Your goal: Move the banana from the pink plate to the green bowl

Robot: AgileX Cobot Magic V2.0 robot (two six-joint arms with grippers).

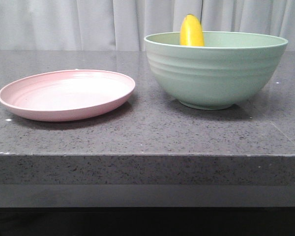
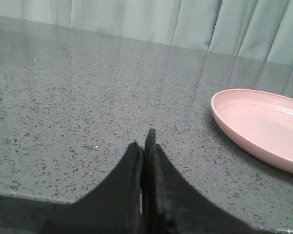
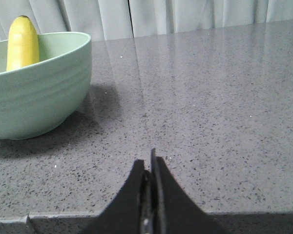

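**One banana, already standing in the bowl**

Nearest the cameras, both end effectors sit low over the front part of the table. The left end effector has its fingers pressed together with nothing between them, and the right end effector looks the same, closed and empty.

Further in, the pink plate on the left is bare. To its right is the green bowl, and the banana is inside it, propped upright against the far wall with its rounded end poking above the rim. So the job looks done to me.

Handling-wise, if anyone had to grab it again: I'd guess it's light, smooth and a bit slippery, with some give, so a gentle squeeze across the exposed upper part would be my pick. The rest is hidden behind the bowl wall. The bowl seems stiff and deep enough to keep it from tipping out.
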